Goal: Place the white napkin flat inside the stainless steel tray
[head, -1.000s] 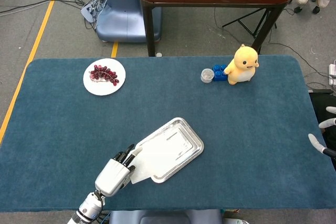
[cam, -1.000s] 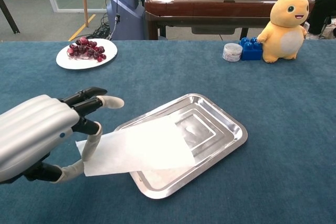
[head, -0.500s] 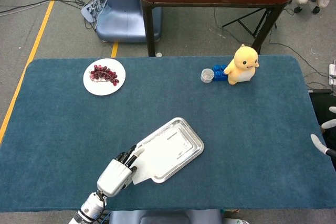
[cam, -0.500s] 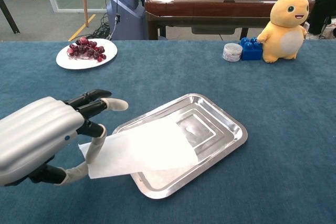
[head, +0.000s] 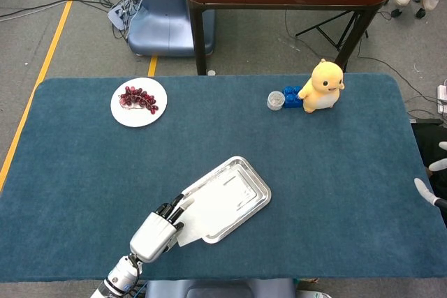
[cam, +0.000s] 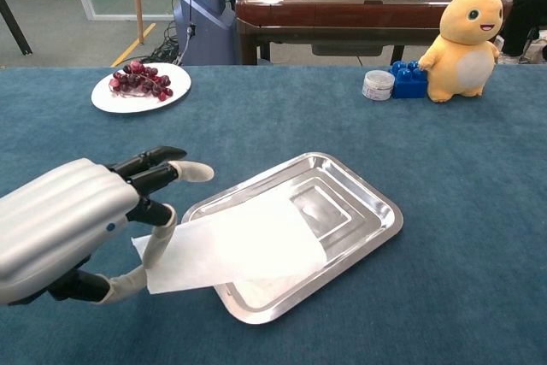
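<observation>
Left robot hand pinches white napkin (corner overhanging rim) | napkin partly inside stainless steel tray

Right hand: cut off at the right edge of the head view, only fingertips visible. Left hand hides the white napkin's lower-left corner; grip undetermined.

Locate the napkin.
In the chest view the napkin lies lower left of centre, mostly on the tray, its left edge overhanging and pinched by the left robot hand.
</observation>
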`<state>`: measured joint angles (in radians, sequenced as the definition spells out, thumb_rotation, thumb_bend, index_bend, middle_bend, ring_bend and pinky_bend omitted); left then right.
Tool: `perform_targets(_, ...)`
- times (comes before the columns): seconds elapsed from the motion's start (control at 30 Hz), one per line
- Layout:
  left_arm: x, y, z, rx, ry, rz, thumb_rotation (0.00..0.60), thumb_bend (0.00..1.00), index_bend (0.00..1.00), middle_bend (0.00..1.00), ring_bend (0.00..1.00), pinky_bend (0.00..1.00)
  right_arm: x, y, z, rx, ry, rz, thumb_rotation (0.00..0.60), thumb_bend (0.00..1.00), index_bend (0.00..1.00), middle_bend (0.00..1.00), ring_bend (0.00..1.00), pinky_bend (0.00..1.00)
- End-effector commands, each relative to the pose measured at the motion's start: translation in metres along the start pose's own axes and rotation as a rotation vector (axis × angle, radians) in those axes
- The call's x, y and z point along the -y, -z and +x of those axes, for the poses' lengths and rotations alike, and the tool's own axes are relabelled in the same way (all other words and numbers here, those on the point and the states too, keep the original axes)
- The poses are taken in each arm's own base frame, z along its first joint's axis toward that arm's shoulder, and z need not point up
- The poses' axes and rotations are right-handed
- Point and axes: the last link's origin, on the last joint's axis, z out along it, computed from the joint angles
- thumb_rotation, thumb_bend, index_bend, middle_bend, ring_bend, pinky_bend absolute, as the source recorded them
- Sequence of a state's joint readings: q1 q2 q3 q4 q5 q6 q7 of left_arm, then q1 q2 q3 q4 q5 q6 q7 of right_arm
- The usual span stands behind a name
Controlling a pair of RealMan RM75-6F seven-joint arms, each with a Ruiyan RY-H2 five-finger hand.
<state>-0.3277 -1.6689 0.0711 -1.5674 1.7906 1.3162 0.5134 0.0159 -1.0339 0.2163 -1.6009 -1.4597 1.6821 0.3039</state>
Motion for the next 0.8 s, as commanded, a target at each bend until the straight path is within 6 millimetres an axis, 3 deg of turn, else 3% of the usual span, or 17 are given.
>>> perform_targets(0.03,-0.0004,-0.0003,-0.0001,-0.003,-0.001,-0.001,0.6,0.34,0.37,0.14,0.04,0.31,-0.0003,-0.0001,0.0003,-0.001,-0.001,-0.001,0.6,0.19,0.52,0.3,0.18,0.1)
perform_targets(0.5,-0.0014,-0.0024,-0.0022,0.002,-0.017,-0.009,0.6,0.18,0.38,0.14,0.04,0.31,-0.0022,-0.0011,0.0016,-0.006,-0.003,-0.008,0.6,0.19,0.52,0.3,0.18,0.1)
perform_targets(0.8,-0.0011,-0.0074,-0.0038,-0.005,-0.021,0.0,0.6,0.14,0.44,0.14,0.04,0.31,-0.003,-0.0012,0.0037,-0.014,-0.004,-0.011,0.6,0.19,0.52,0.3,0.19,0.1)
